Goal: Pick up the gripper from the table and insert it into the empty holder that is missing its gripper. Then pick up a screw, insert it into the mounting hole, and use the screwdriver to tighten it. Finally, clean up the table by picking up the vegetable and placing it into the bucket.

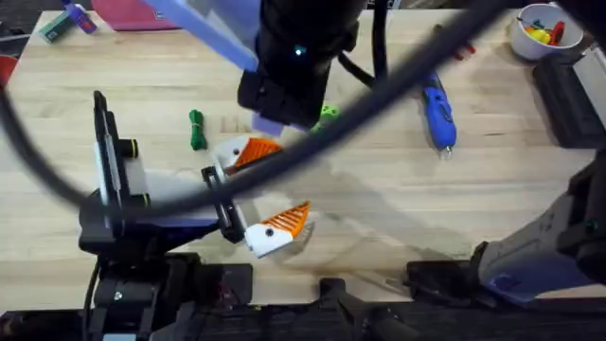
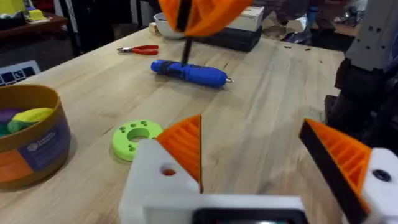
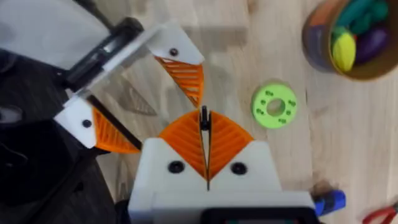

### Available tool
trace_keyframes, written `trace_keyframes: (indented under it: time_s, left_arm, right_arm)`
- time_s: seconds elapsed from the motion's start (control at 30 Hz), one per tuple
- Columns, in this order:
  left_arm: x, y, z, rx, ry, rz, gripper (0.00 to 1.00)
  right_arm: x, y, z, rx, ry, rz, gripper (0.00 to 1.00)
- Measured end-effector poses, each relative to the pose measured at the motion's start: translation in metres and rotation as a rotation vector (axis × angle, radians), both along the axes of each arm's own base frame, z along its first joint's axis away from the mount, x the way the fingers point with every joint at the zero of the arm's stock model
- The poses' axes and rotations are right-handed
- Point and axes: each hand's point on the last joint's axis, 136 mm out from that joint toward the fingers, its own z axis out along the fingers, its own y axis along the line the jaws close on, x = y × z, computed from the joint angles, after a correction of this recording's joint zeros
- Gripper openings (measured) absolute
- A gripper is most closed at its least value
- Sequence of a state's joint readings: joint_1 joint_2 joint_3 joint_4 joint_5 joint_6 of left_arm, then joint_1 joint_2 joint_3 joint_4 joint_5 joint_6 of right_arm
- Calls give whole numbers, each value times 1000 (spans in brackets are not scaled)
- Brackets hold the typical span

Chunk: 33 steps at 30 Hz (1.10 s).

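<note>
Evidently the step in hand is the screw: the right gripper [image 3: 204,127] has its orange pads pressed together on a thin dark shaft, which I take for the screw [image 3: 203,117]. It hangs point-down, long axis roughly upright, above and beyond the left gripper [image 2: 252,134], whose fingers stand wide apart, both carrying orange tips. The coming move turns on the mounting hole [image 2: 168,171] in the white finger mount [image 2: 152,186]. That hole lies below the screw and nearer the left arm's base, so the right arm, the only one holding anything, must descend and tilt to line up. The left wrist view shows the shaft's full length against the blue screwdriver [image 2: 189,71] lying flat on the table behind. The right wrist view shows just its end, but lays out both mounts from above.
</note>
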State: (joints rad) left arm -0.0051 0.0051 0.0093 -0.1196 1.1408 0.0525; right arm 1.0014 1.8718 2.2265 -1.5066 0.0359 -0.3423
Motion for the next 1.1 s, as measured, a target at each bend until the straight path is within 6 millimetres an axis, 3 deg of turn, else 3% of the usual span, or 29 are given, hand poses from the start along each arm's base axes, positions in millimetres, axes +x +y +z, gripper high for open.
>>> trace_keyframes:
  time_s: [0.2,0.43,0.7,1.1]
  left_arm:
    - [0,0,0,0,0,0,985]
    - [0,0,0,0,0,0,985]
    - [0,0,0,0,0,0,985]
    - [0,0,0,0,0,0,986]
  right_arm:
    - [-18,12,0,3,-5,168,6]
    - [-18,32,-5,25,-38,295,6]
    - [-11,46,-27,-4,-23,323,6]
    - [-20,50,-30,-6,-5,348,6]
